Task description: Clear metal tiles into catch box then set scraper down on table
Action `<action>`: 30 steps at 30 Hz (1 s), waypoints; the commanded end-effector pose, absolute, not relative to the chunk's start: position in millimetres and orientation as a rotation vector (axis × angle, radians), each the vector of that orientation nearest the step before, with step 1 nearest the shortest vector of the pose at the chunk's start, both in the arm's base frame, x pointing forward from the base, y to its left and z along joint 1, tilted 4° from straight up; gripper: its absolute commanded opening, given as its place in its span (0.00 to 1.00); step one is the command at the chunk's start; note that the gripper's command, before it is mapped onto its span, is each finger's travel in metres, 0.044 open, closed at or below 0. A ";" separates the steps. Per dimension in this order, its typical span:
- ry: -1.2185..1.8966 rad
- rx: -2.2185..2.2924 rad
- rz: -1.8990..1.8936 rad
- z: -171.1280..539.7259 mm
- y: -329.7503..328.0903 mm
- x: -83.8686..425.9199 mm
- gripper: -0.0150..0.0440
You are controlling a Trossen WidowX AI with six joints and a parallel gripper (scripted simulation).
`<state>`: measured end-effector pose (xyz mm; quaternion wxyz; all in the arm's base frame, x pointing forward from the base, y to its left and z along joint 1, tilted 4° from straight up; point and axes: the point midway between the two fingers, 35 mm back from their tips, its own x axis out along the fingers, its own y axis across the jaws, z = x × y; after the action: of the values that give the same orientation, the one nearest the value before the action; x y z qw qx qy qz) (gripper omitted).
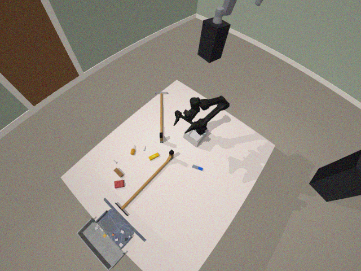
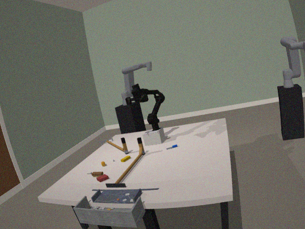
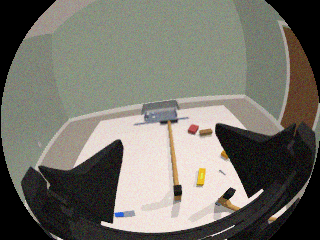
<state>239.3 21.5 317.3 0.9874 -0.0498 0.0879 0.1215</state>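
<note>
The long scraper lies flat on the white table. Its blade sits by the steel bench plate, and its black handle points toward the arm. Several small metal tiles lie on the plate. A few more lie in the grey catch box at its far end. My gripper is open and empty. It hangs in the air near the arm's base, well above and apart from the scraper handle.
A shorter scraper lies to the arm's right. A yellow block, an orange piece, a brown block, a red block and a blue piece are scattered on the table. Dark pedestals stand on the floor.
</note>
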 end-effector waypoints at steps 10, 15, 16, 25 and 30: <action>0.231 -0.088 0.237 300.6 19.2 252.6 1.00; 0.292 -0.084 0.226 279.9 16.5 266.5 1.00; 0.304 -0.083 0.223 275.6 16.0 269.0 1.00; 0.416 -0.082 0.203 235.5 12.5 288.6 1.00; 0.478 -0.084 0.193 212.1 11.2 296.7 1.00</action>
<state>291.4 11.9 233.6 0.9719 -0.0380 0.2101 0.0992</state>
